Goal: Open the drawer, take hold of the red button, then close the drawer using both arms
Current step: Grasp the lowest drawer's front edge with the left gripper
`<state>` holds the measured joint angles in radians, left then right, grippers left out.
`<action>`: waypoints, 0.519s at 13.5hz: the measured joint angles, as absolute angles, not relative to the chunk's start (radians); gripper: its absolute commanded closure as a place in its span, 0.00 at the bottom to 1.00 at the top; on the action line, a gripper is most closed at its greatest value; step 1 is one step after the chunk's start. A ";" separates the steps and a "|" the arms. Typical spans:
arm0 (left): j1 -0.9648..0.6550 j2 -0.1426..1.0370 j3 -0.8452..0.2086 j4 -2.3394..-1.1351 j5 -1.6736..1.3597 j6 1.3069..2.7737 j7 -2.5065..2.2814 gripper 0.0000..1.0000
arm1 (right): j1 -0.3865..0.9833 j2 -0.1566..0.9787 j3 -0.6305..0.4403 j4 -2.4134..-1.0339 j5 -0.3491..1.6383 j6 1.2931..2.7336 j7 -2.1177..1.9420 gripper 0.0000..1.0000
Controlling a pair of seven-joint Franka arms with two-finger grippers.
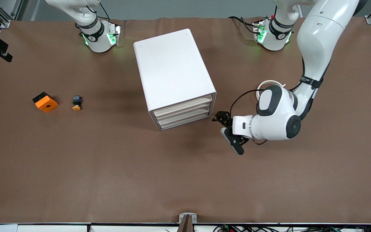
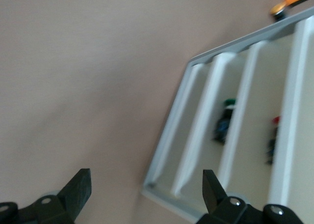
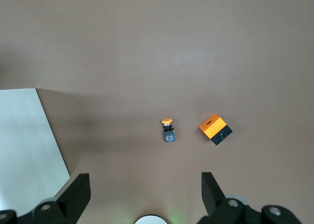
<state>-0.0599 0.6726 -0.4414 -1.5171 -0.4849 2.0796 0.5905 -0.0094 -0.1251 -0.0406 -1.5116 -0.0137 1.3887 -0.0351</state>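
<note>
The white cabinet (image 1: pixel 172 67) stands mid-table with all three drawers shut; the middle drawer (image 1: pixel 184 112) faces the front camera. My left gripper (image 1: pixel 224 129) is open and empty, low beside the drawer fronts toward the left arm's end. In the left wrist view my left gripper (image 2: pixel 147 189) points at the cabinet's lower corner (image 2: pixel 162 184), and a red-capped button (image 2: pixel 274 135) shows dimly through a drawer front. My right gripper (image 3: pixel 145 189) is open and empty, high over the table by its arm's base; it shows at the left edge of the front view.
A yellow-capped button (image 1: pixel 76 102) and an orange square block (image 1: pixel 45 102) lie toward the right arm's end; both show in the right wrist view (image 3: pixel 168 129) (image 3: pixel 215 128). A green-capped button (image 2: pixel 225 121) shows through another drawer front.
</note>
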 measured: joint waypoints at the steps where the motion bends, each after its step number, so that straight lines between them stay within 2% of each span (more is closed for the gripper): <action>1: -0.066 0.685 -0.443 -1.517 -0.527 2.079 0.601 0.00 | -0.009 -0.125 -0.041 -1.512 -0.014 1.389 -0.035 0.00; 7: -0.114 0.739 -0.448 -1.517 -0.652 2.058 0.619 0.00 | -0.008 -0.125 -0.037 -1.512 -0.014 1.388 -0.030 0.00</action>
